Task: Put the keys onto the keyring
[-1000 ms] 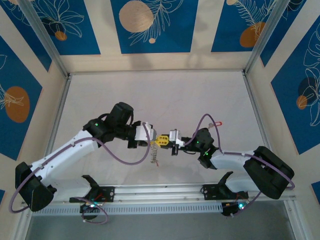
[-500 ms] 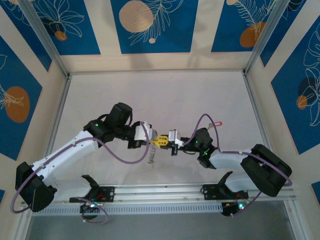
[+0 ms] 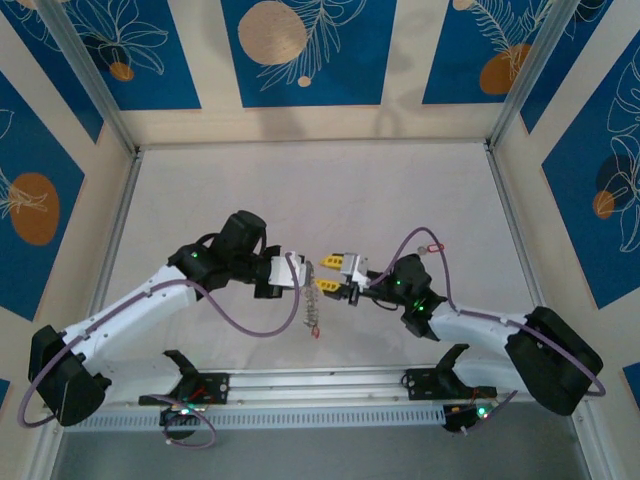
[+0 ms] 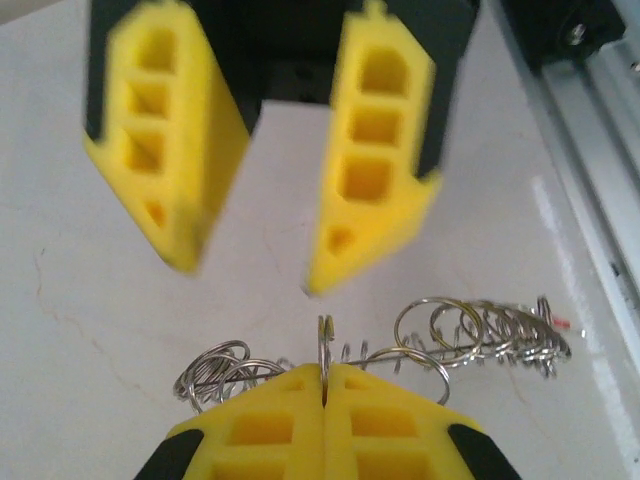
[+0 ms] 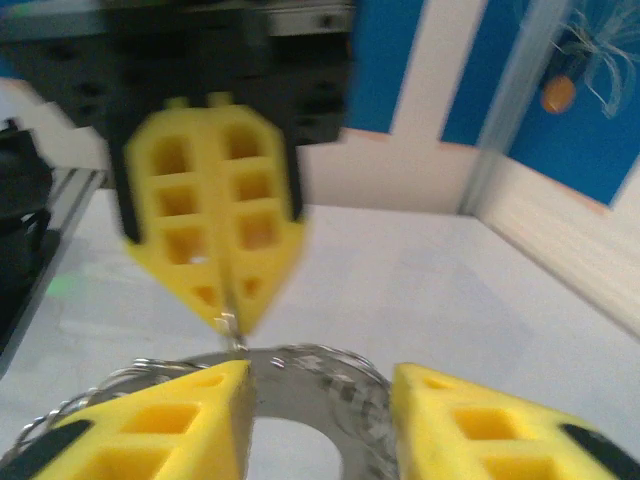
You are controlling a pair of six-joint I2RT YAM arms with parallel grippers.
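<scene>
Above the pale table (image 3: 300, 190), the left gripper (image 4: 325, 372) was pinched tight on the keyring (image 4: 500, 330), whose coils trailed past its tips. The right gripper (image 4: 248, 278) faced it with jaws spread, gripping nothing, just short of the keyring. A red key (image 3: 433, 246) lay well apart.

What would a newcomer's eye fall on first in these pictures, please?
Two yellow-fingered grippers meet nose to nose above the table's middle. The left gripper is shut on a thin loop of the keyring, its silver rings trailing from it; the right gripper gapes open opposite.
</scene>
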